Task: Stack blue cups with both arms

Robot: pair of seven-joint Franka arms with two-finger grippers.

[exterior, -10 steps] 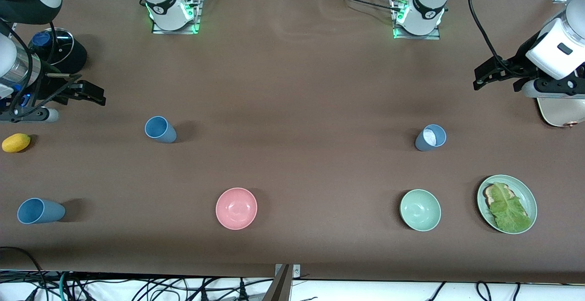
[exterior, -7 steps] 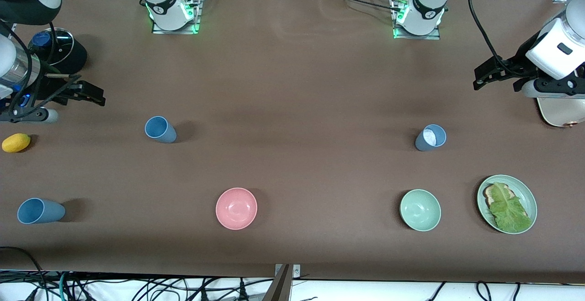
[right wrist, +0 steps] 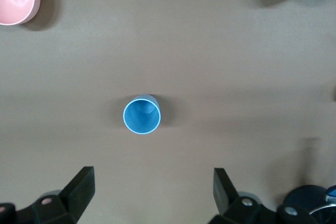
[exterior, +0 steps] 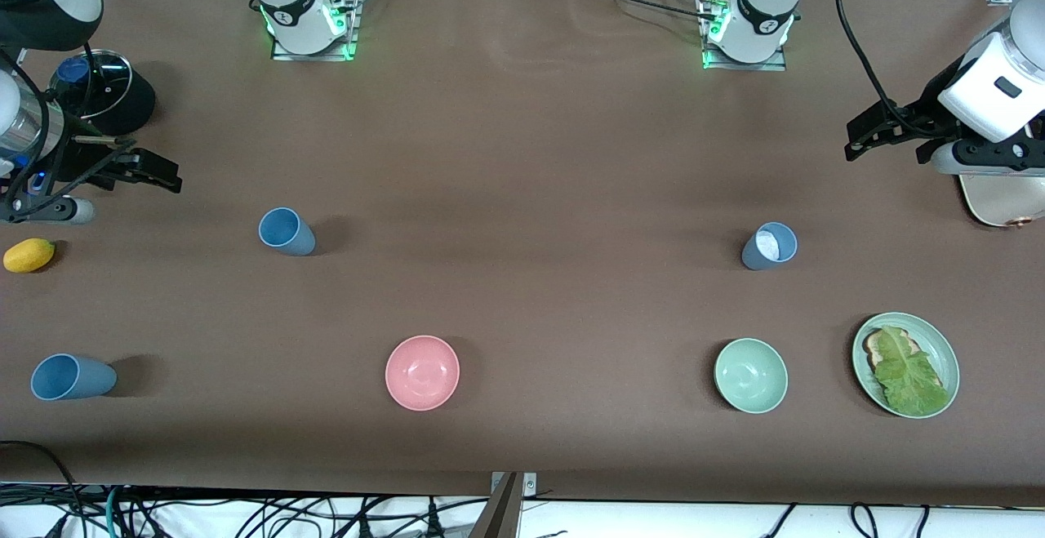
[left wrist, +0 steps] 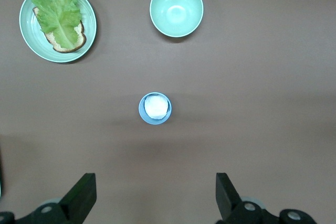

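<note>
Front view: the bench (exterior: 522, 154) is the biggest thing, brown, carrying everything; places below are given from the pink bowl (exterior: 422, 372), which sits near the front camera around mid-bench. Right arm's claw (exterior: 159, 172) hangs over bare bench toward the right arm's end from the pink bowl, fingers spread wide and empty; right wrist view has the brighter blue cup (right wrist: 142, 115) lined up between its fingers but well below, so this reads as a pre-grasp hover. Left arm's claw (exterior: 873, 136) hangs over the bench toward the left arm's end, also spread and empty, and left wrist view shows the grey-blue cup (left wrist: 155, 108) with whitish inside lined up the same way. Both cups stand upright, apart from each other, each farther from the front camera than the pink bowl: brighter one (exterior: 286, 232) toward the right arm's end, grey-blue one (exterior: 769, 246) toward the left arm's end. No stacking done yet. A third blue cup (exterior: 72, 377) stands level with the pink bowl at the right arm's end. Others: green plate with lettuce on toast (exterior: 906, 364), pale green bowl (exterior: 750, 375), black lidded pot (exterior: 104, 95), lemon (exterior: 28, 255). None blocks either descent; the bowls lie near the front camera, clear of the path between the cups.
</note>
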